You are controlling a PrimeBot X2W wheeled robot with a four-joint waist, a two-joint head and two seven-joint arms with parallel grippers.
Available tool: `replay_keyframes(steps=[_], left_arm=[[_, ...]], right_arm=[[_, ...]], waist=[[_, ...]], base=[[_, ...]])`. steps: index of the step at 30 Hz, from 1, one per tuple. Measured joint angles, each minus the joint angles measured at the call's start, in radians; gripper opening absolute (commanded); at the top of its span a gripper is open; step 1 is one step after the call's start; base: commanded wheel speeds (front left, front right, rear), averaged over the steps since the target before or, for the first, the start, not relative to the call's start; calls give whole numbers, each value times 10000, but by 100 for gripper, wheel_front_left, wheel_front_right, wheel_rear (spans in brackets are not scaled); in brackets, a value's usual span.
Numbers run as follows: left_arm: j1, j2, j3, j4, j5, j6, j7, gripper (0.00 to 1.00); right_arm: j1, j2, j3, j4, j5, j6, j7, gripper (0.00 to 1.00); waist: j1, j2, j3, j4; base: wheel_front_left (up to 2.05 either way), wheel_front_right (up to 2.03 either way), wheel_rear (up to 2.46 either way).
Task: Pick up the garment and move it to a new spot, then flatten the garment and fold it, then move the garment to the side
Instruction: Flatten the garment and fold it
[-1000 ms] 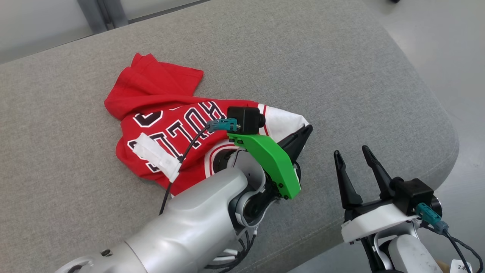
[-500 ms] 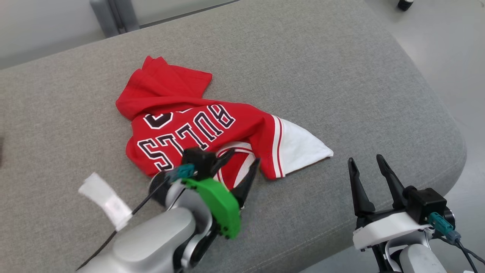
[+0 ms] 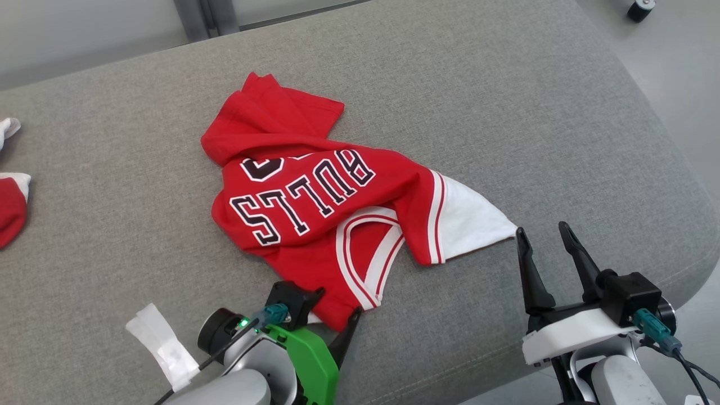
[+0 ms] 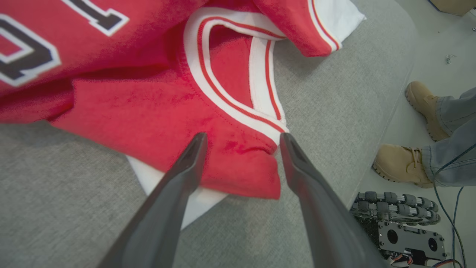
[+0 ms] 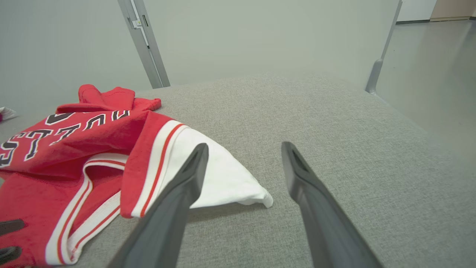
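Lying crumpled in the middle of the grey worktop (image 3: 506, 112), the red garment (image 3: 315, 197) points its white corner to 4 o'clock. My left hand (image 3: 338, 301) is at 6 o'clock of it, fingers apart, one on each side of the near red edge, not clamped. My right hand (image 3: 541, 228), also apart, is just beside the white corner and holds nothing.

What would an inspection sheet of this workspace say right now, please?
Surface: grey fabric cushion, flat.
Job's things: red jersey, crumpled, lettering up, white panel at one end.
Clutter: red-and-white cloth at the left edge.
Grippers: left gripper open, fingers either side of the jersey's near hem; right gripper open, beside the white panel.
Cables: dark cable with white tape tag at the left wrist.
Surroundings: a person's tan boots beside the cushion.
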State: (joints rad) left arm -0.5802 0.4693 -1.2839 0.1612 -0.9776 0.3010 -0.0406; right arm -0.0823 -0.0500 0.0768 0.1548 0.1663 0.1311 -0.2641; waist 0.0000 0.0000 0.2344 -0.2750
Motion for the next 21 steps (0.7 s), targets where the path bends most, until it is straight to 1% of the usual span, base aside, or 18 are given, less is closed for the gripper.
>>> replay_keyframes(steps=[3,5,13,14,15,16,19,21], left_arm=[[102,-113,12,178,441,-199,324,100],[215,-167,2,228,460,-274,424,100],[255,-184,19,926,1126,-431,616,100],[246,-203,25,1012,1147,-453,619,55],[237,-234,31,1080,1160,-466,619,18],[220,-251,35,1143,1162,-493,617,0],[215,-272,278,1168,890,-652,533,0],[319,-291,600,959,416,-738,428,0]], right_arm=[[-38,0,71,6,-4,0,0,100],[-34,0,40,6,-10,0,0,100],[59,-2,23,25,-12,0,0,100],[59,0,27,27,-8,0,0,100],[59,-2,29,29,0,0,0,100],[58,-2,33,33,0,0,0,100],[57,-2,33,40,15,0,0,100],[58,-2,12,40,17,0,0,100]], waist=[[0,0,10,-58],[0,0,16,-108],[0,0,54,-328],[0,0,58,-353],[0,0,62,-377],[0,0,64,-399],[0,0,52,-442],[0,0,17,-436]], base=[[0,0,0],[0,0,0],[0,0,0],[0,0,0],[0,0,0],[0,0,0],[0,0,0],[0,0,0]])
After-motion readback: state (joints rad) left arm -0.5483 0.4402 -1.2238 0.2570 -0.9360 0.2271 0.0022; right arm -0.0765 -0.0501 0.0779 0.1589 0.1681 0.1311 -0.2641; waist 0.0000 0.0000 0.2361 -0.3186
